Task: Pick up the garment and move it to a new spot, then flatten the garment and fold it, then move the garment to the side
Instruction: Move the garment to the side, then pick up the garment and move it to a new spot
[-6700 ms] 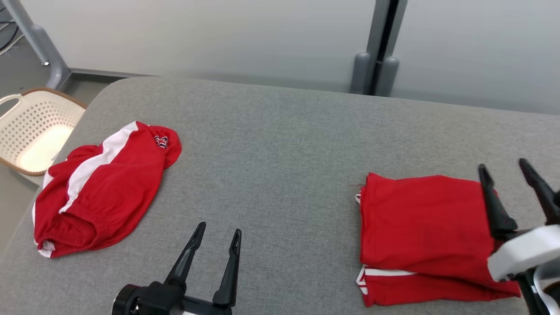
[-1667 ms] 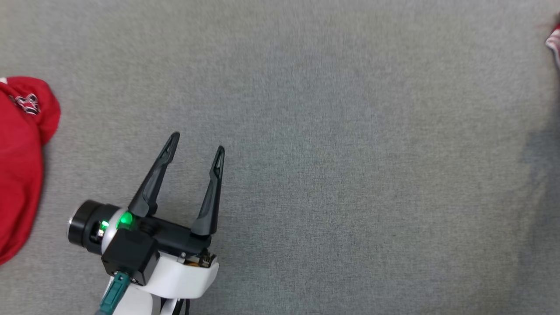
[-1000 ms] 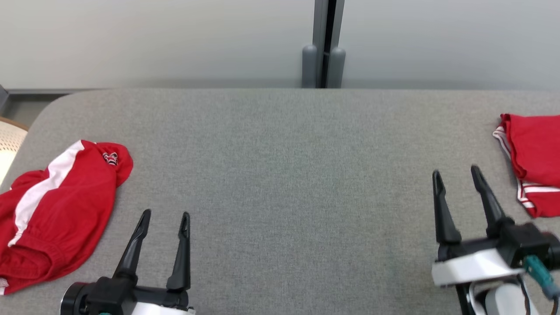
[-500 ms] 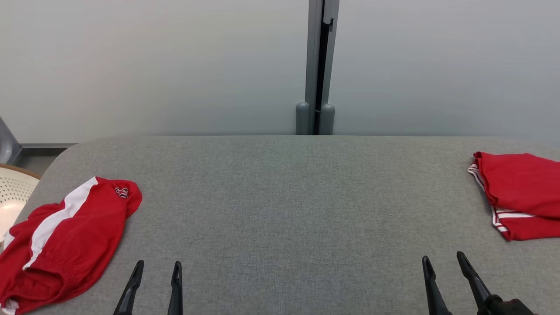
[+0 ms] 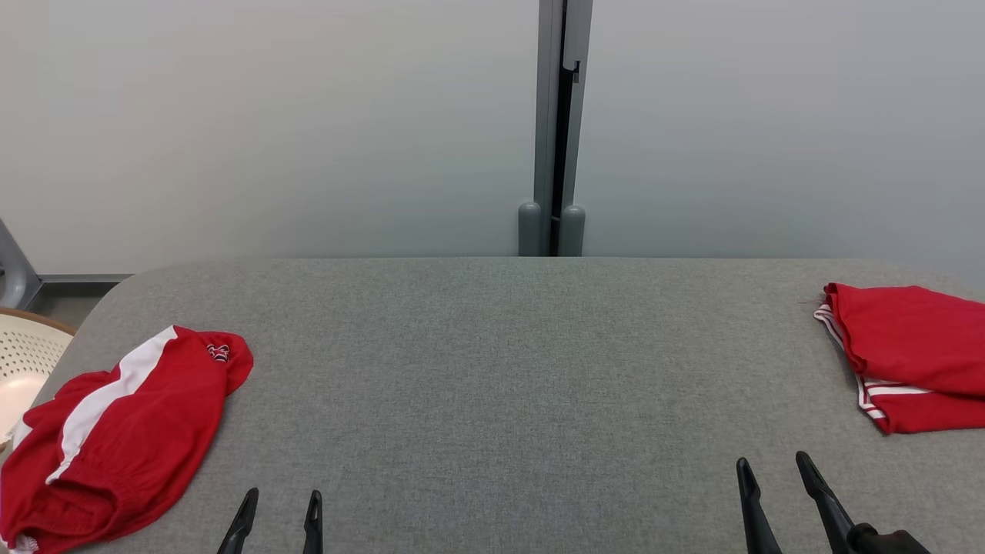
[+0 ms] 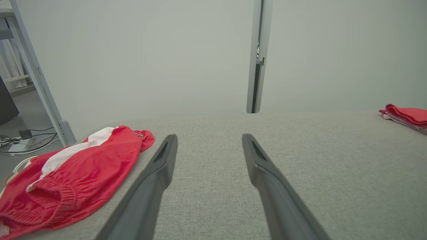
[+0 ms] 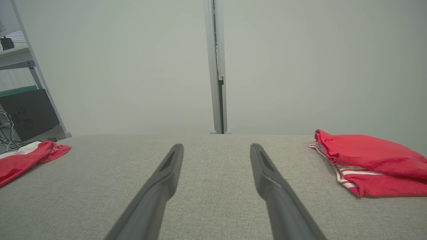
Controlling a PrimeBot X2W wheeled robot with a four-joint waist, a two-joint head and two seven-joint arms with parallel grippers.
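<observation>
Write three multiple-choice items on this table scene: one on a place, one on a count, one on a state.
1. Where on the table does the folded garment lie?
A. right end
B. middle
C. left end

2. How many red garments are on the table?
A. one
B. two
C. three

3. How do the fingers of the left gripper stand?
A. apart, holding nothing
B. shut on cloth
C. shut, empty

Key:
1 A: it sits at the right, far from the crumpled garment.
2 B: one is crumpled and one is folded.
3 A: bare grey table shows between them in the left wrist view.
</observation>
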